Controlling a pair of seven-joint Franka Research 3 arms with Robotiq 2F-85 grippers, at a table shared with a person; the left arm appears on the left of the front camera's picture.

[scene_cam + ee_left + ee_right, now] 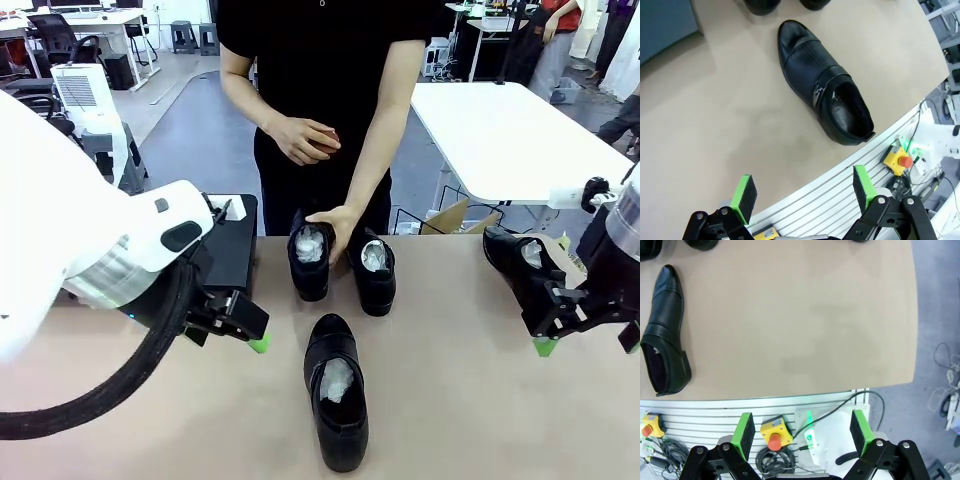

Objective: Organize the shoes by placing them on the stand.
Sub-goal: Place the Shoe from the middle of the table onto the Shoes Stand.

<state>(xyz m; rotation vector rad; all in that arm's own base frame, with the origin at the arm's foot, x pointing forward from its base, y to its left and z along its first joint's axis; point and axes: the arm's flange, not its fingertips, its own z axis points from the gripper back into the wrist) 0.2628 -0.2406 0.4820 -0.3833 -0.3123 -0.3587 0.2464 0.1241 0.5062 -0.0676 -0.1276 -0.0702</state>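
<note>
A tan table [450, 400] spans the scene, shared by the robot and a person [310, 60] standing at its far side. The left gripper [804, 192] and the right gripper [802, 431] hover over the near edge, jaws spread wide, holding nothing. The black stand [235, 245] sits far left, partly hidden behind the left arm [100, 240]. Four glossy black shoes [377, 285] lie off it: a near shoe [338, 420] at centre, two at far centre with the person's hand [335, 225] on one, and a right shoe [515, 265], seemingly tilted. No shoe is placed yet; the next move probably means lowering onto the near shoe and closing. The tabletop is matte; behind stands a white table [510, 130] on grey floor [200, 130].
</note>
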